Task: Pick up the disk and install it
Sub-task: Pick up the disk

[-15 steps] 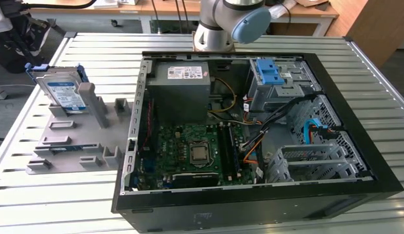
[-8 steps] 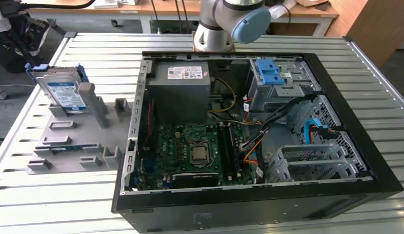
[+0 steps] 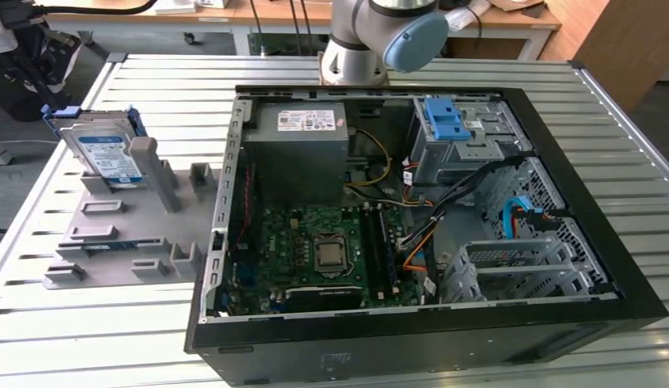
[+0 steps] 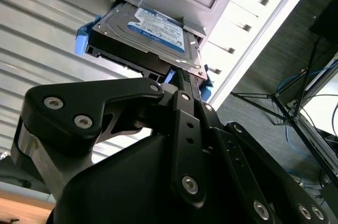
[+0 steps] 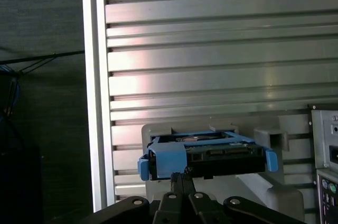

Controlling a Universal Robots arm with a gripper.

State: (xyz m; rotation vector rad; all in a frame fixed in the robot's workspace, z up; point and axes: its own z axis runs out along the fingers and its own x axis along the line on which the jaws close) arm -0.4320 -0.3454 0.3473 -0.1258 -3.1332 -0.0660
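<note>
Gripper (image 5: 183, 174): black metal linkage fingers are drawn together with no visible gap and nothing clamped. The tips point at the narrow edge of the disk (image 5: 211, 156); contact cannot be confirmed.

The disk stands on edge in a slot of the grey holder (image 3: 119, 234), on the holder's side away from the open computer case (image 3: 421, 202).

Handling, as judged: rigid, dense, shock-sensitive. The smooth metal faces are likely slippery, so grip across the blue plastic carrier rails.

The holder is matte with blocky posts and rests on the ribbed aluminium table (image 3: 98, 323).

Tabletop: slatted silver metal tabletop (image 3: 86, 323)
Case: open black computer case (image 3: 421, 339) resting on it
Fixture: grey plastic holder (image 3: 108, 242) just beside the case
</note>
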